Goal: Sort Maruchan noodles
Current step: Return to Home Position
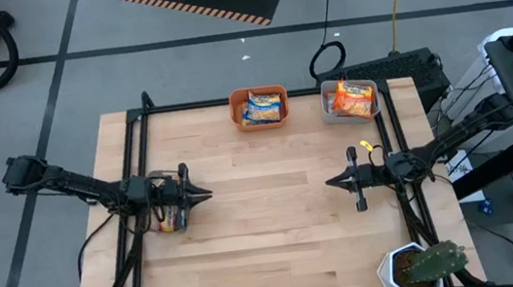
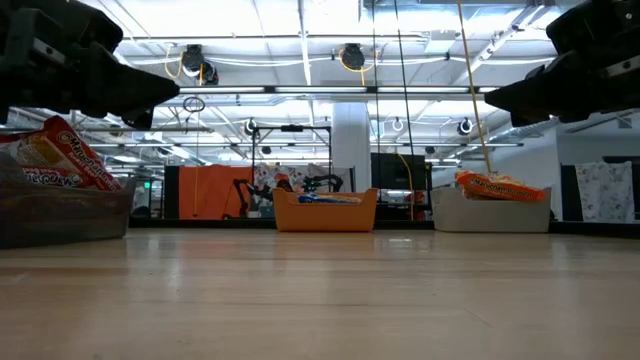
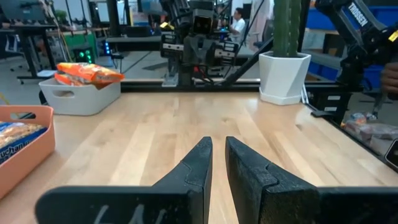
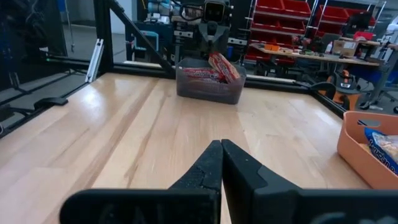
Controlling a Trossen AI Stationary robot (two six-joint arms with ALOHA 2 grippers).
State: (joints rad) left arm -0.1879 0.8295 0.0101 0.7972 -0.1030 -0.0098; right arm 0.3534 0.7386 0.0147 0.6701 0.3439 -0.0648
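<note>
Wooden tabletop (image 1: 275,210), bare mid-board. Noodle packets lie sorted in the orange bin (image 1: 259,107), grey bin (image 1: 350,100) and clear bin (image 4: 209,83). Left gripper (image 1: 206,196) is slightly parted and empty; right gripper (image 1: 330,182) is closed and empty. Risk: piled packets may slip over a rim if nudged. The low view and the right wrist view show the clear bin's contents.

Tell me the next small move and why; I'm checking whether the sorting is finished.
Probably just parking the arms. I see no loose noodles on the table. The packets lie in the orange bin, the pale bin and the clear bin. The left end effector and right end effector hover empty at the table's sides, so I would draw both back.
</note>
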